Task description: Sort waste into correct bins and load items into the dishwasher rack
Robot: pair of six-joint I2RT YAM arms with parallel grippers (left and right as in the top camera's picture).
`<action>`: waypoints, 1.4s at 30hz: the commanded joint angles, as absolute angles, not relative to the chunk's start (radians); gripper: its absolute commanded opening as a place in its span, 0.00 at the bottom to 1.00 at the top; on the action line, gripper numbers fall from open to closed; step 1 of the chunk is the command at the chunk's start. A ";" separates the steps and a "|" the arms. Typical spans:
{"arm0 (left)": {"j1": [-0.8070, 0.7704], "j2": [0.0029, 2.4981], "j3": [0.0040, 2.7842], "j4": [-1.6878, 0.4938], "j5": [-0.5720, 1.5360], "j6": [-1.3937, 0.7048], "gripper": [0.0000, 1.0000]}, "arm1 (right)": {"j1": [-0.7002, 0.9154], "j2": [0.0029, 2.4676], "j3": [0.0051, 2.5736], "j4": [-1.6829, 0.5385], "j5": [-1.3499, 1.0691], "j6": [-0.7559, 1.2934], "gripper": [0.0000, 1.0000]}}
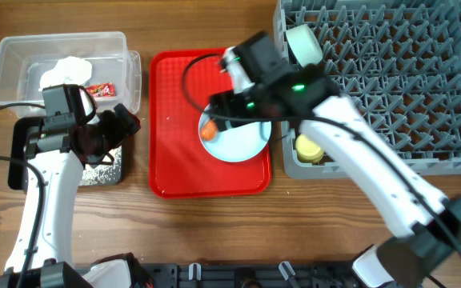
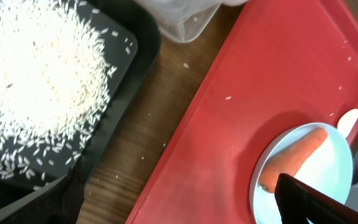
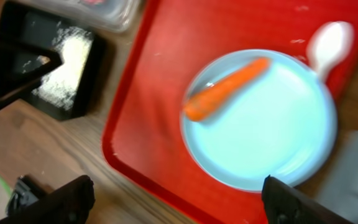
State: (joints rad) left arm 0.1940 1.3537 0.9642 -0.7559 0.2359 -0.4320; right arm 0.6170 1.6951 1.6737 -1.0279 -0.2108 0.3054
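Note:
A pale blue plate (image 1: 238, 144) lies on the flat red serving tray (image 1: 174, 120) with an orange carrot piece (image 1: 208, 130) at its left edge. My right gripper (image 1: 234, 108) hangs open and empty above the plate; its wrist view shows the plate (image 3: 272, 137), the carrot (image 3: 225, 87) and a white spoon (image 3: 331, 43) past the plate's rim, between my spread fingers (image 3: 179, 205). My left gripper (image 1: 122, 126) is open and empty between the black tray (image 1: 94, 178) and the red tray. Its view (image 2: 173, 190) shows rice (image 2: 36, 81) in the black tray and the carrot (image 2: 297, 155).
The clear tub (image 1: 6, 64) at the back left holds crumpled white paper (image 1: 64, 72) and a red-and-white wrapper (image 1: 100, 90). The grey dishwasher rack (image 1: 390, 80) fills the right, with a pale bowl (image 1: 304, 44) and a yellow cup (image 1: 309, 148) along its left side.

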 commanded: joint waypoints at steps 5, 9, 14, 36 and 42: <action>0.072 1.356 0.967 -0.509 0.517 -0.174 1.00 | 0.308 1.470 1.676 -1.184 -0.070 0.263 0.91; -0.250 1.486 0.967 -0.382 0.220 -0.160 1.00 | 0.224 1.442 1.675 -1.229 -0.066 0.257 0.91; -0.470 1.703 0.967 -0.247 0.013 -0.055 0.93 | 0.224 1.443 1.675 -1.248 -0.066 0.238 0.91; -0.463 1.788 1.017 -0.342 -0.418 -0.151 0.09 | 0.224 1.444 1.675 -1.270 -0.066 0.236 0.91; -0.458 1.460 1.182 -0.701 -0.309 -0.205 0.07 | 0.224 1.444 1.675 -1.274 -0.067 0.236 0.91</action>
State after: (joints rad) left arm -0.4629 1.6108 1.1278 -0.6453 -0.3592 -0.1585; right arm 0.2245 1.4567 1.6737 -1.2724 -0.0772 0.2554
